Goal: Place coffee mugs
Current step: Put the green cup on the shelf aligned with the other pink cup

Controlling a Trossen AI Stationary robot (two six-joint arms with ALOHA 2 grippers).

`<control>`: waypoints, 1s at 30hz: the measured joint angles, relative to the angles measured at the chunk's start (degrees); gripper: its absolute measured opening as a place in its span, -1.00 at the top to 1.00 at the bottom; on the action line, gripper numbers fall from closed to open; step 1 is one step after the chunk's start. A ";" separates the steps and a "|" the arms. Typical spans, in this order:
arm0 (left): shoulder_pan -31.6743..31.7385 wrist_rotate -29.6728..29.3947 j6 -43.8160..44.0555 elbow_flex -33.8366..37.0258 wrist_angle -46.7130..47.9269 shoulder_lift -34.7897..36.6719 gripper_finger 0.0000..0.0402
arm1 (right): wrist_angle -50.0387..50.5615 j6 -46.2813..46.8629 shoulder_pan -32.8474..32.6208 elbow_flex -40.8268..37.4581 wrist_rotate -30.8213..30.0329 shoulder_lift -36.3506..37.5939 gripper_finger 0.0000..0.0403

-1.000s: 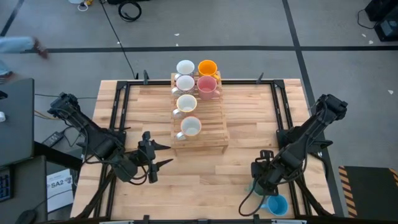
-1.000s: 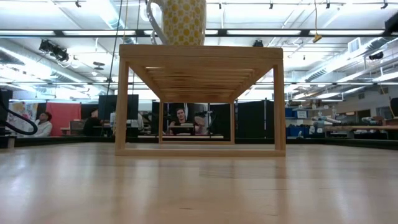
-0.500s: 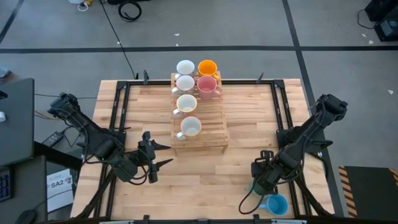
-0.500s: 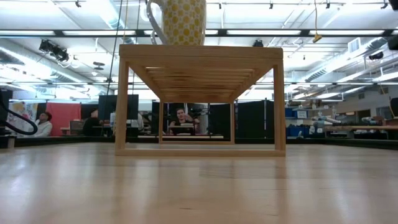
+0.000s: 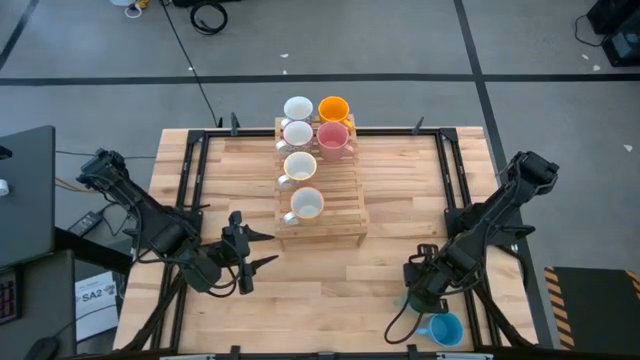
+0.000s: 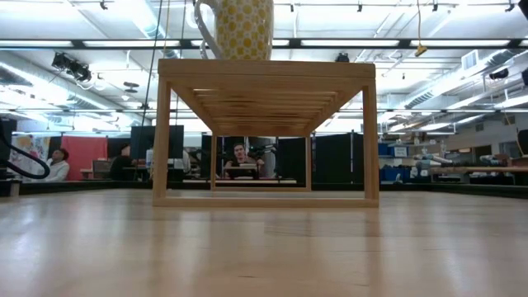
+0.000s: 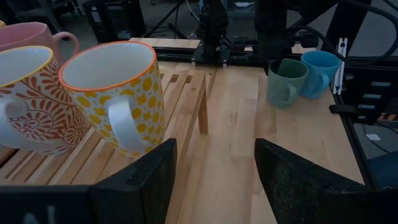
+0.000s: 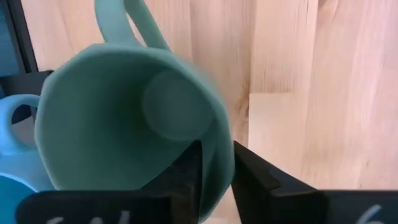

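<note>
A wooden rack at the table's middle carries several mugs: white ones, an orange one and a pink one. The nearest, yellow-patterned mug also shows in the low view. Near the table's front right a green mug stands upright beside a blue mug. My right gripper points down over the green mug, shut on its rim. My left gripper waits open, left of the rack's near end. My right gripper pinches the green mug's wall at the rim, on the side away from the handle. One finger is inside the mug and the other outside. The fingers come from above, pointing down. The mug stands on the table.
The blue mug stands close beside the green one, toward the table's front right corner. Black frame rails run along the table's sides. Bare wood lies between the rack and the right rail.
My right gripper has sunk a little onto the green mug. The mugs on the rack have stayed where they were.
</note>
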State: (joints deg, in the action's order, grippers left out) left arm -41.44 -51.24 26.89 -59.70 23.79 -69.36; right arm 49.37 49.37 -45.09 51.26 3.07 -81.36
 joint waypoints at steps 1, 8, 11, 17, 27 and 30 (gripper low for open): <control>0.00 0.00 0.00 0.00 0.00 0.00 -0.12 | -0.15 -0.64 0.18 0.02 0.00 0.00 0.63; 0.01 0.00 0.00 0.00 0.00 0.00 -0.12 | -0.14 -10.43 2.88 0.07 0.26 -0.04 0.88; 0.00 0.00 0.00 0.00 0.00 0.00 -0.12 | -0.35 -18.41 4.95 0.08 0.47 -0.04 0.88; -0.01 -0.02 0.02 0.00 0.00 0.00 -0.12 | -0.71 -36.14 9.66 0.11 0.44 -0.04 0.81; 0.01 -0.17 4.00 -0.02 0.00 0.00 -0.12 | -0.98 -78.07 14.86 0.33 -2.69 0.15 0.81; 0.01 -0.17 4.11 -0.02 0.00 0.00 -0.12 | -1.02 -87.55 15.88 0.26 -3.05 0.09 0.77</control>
State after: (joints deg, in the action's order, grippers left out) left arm -41.43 -51.42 31.00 -59.72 23.79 -69.36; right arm 48.36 -38.17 -29.21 51.53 0.02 -81.28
